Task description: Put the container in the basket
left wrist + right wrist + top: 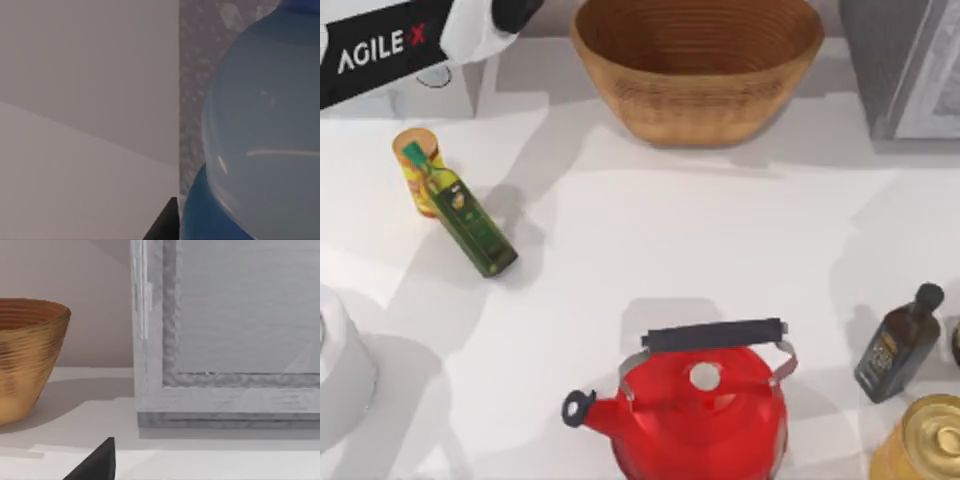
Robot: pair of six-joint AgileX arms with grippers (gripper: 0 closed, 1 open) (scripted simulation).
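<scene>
We found open surface [720,230] below the basket [696,65]; a red kettle [690,400] blocked at 6 o'clock.

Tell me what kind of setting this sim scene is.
Probably a kitchen-style tabletop: a red kettle, a green-capped olive oil bottle lying down, a dark bottle and a wicker basket on a white table.

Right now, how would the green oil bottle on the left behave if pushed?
The green oil bottle looks slim and already tipped over, so a push likely rolls or slides it. Glossy sides may slip in a hand. It could knock the yellow can beside it.
</scene>
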